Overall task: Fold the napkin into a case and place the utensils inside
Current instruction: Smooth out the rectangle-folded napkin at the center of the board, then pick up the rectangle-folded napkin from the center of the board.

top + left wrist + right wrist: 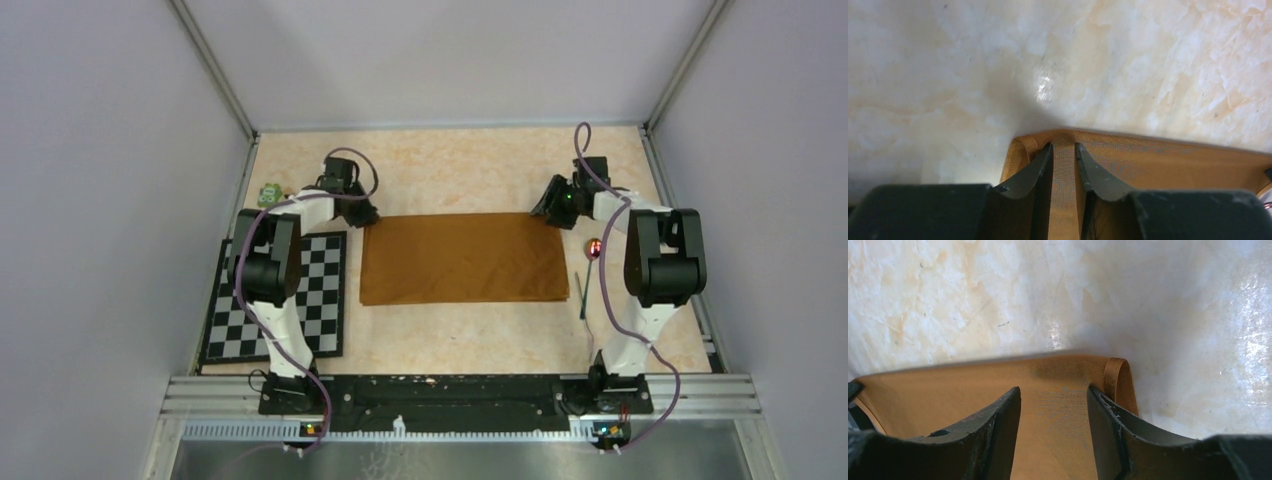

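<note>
The rust-orange napkin point(462, 258) lies flat as a wide rectangle in the middle of the table. My left gripper point(364, 215) is down at its far left corner. In the left wrist view its jaws point(1063, 145) stand a narrow gap apart, with a strip of the napkin point(1168, 165) showing between them. My right gripper point(549, 212) is at the far right corner. Its jaws point(1054, 389) stand wide over the napkin point(938, 395), holding nothing. The utensils point(595, 247) lie on the table right of the napkin, a shiny head and a thin dark handle point(583, 297) showing.
A black-and-white checkered mat point(325, 300) lies left of the napkin, under the left arm. A small green toy point(269, 194) sits at the far left by the wall. Grey walls close in the table on three sides.
</note>
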Controlling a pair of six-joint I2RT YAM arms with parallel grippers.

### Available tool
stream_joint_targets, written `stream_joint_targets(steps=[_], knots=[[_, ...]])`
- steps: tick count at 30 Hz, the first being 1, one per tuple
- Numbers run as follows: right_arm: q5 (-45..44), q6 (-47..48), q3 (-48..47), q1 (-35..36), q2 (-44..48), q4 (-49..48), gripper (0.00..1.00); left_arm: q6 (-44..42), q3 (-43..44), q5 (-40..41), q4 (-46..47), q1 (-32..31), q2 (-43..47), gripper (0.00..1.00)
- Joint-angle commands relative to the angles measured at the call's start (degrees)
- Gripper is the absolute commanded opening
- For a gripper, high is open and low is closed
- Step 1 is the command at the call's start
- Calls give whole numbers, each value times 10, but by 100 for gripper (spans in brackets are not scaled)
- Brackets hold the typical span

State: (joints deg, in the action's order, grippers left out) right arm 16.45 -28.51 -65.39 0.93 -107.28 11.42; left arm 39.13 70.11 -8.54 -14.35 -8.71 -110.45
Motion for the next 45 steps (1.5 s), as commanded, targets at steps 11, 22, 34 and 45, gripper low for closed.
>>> stream_joint_targets(steps=[11, 22, 34, 45], knots=[[-21, 51, 10, 17, 109, 87, 63, -112, 17, -52, -109, -16, 104, 73], [-127, 116, 67, 56, 172, 203, 71, -139, -161, -115, -99, -70, 268, 84], [-142, 166, 2, 70, 89, 260, 71, -178, -152, -182, -151, -78, 347, 86], [-190, 151, 25, 102, 68, 250, 63, -177, -178, -194, -138, -78, 366, 87]])
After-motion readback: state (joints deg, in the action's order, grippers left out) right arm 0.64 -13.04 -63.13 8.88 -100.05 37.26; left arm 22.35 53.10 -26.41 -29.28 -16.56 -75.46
